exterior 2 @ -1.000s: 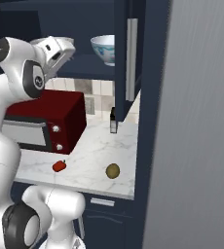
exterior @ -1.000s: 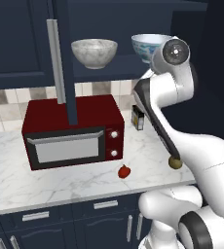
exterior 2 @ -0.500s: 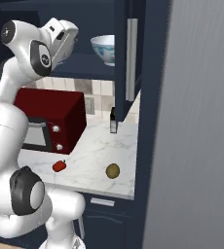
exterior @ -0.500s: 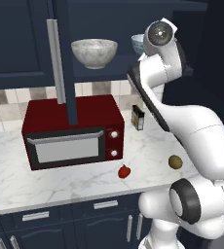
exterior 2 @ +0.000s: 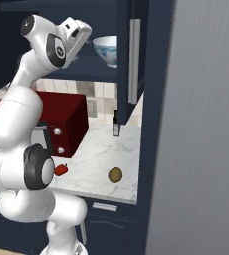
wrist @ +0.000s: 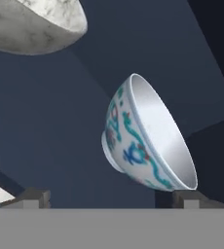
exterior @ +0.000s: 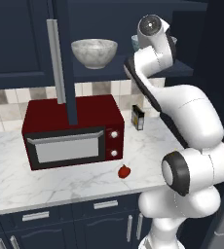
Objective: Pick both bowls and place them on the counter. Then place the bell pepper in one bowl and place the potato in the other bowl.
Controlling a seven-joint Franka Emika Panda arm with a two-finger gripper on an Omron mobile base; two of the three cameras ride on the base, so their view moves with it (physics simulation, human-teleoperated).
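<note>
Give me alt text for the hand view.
A white bowl with blue patterning sits tilted on a dark navy shelf, framed between the open jaws' tips at the bottom. Part of a grey marbled bowl shows at the upper left corner.

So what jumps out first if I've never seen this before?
The big white arm, reaching up to a dark shelf where two bowls sit: a marbled bowl and a blue-patterned bowl, with the open gripper just short of the patterned one. Below, a red microwave on the counter, a pepper before it.
</note>
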